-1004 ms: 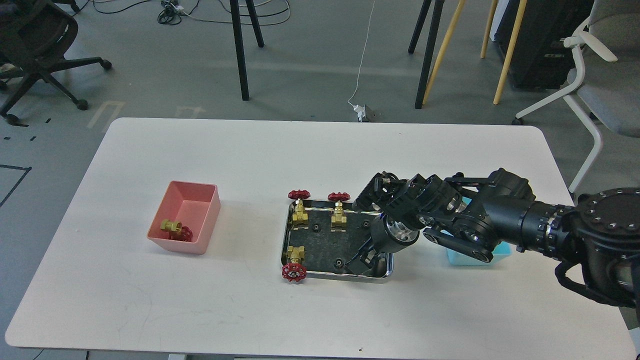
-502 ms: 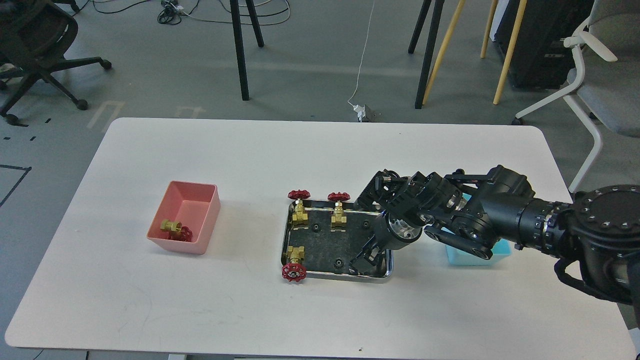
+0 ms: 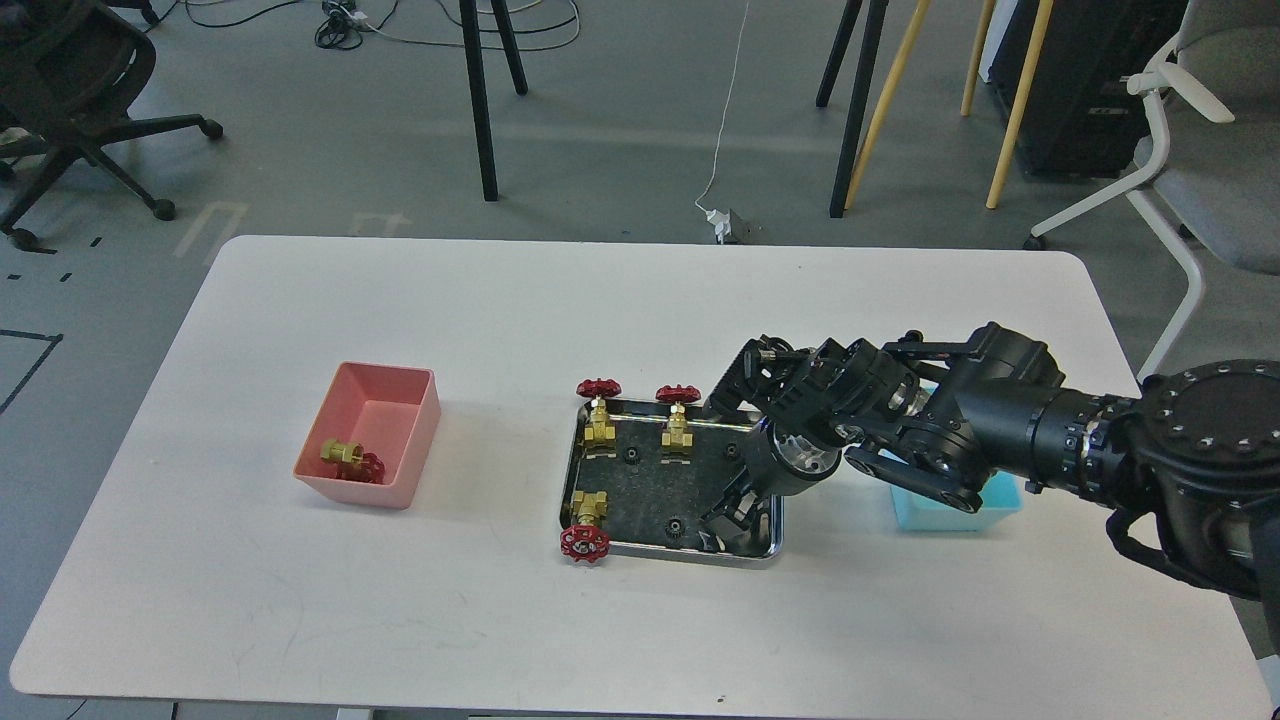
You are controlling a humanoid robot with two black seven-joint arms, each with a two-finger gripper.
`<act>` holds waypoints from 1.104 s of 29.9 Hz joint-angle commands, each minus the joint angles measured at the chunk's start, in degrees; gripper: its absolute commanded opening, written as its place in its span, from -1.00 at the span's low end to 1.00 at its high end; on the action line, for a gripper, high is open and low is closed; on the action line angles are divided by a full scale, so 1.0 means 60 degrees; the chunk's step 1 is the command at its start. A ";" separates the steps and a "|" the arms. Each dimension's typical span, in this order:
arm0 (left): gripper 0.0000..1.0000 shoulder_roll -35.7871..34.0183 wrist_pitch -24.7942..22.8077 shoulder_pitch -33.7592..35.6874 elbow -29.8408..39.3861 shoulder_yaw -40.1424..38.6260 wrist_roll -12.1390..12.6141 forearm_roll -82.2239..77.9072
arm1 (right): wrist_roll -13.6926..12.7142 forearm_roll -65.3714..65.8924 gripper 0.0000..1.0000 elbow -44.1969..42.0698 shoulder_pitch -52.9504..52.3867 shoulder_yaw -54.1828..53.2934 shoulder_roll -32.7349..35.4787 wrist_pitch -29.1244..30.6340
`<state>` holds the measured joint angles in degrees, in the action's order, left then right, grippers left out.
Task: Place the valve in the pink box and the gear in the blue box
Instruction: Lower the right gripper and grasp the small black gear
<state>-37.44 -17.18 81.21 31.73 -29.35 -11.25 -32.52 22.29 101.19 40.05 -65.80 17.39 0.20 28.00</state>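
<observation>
While reaching in from the right, right gripper point(image 3: 722, 520) dips into the near right corner of the steel tray point(image 3: 572, 470); fingers too dark against the tray floor to tell whether spread or closed. On the tray: three valves point(image 3: 599, 415), point(image 3: 677, 417), point(image 3: 587, 525) and small black gears point(image 3: 632, 457), point(image 3: 677, 526). Fourth valve point(image 3: 350, 459) lying in the pink box point(image 3: 385, 391), well left of the tray. Blue box point(image 3: 950, 517) on the right, partly hidden behind the arm.

Blue box point(image 3: 955, 512) mostly hidden by arm.
</observation>
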 commanded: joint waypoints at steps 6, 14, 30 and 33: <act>1.00 0.0000 0.0021 0.0001 -0.0001 0.0000 0.0001 0.0000 | -0.0038 0.0274 0.04 -0.0011 -0.0122 0.0236 -0.0033 0.0000; 0.99 -0.0029 0.0006 -0.0014 -0.0001 0.0000 0.0001 0.0000 | -0.0038 0.0274 0.02 0.0033 -0.0180 0.0251 -0.0033 0.0000; 1.00 -0.0088 -0.0008 -0.0014 -0.0161 0.0000 -0.0014 0.0000 | -0.0038 0.0289 -0.22 0.0106 -0.0268 0.0265 -0.0033 0.0000; 1.00 -0.0073 -0.0023 -0.0014 -0.0221 0.0000 -0.0014 0.0000 | -0.0038 0.0289 -0.24 0.0106 -0.0268 0.0265 -0.0033 0.0000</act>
<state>-37.98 -17.21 81.12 30.76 -29.29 -11.30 -32.52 22.06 102.87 40.64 -67.38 18.99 0.00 28.00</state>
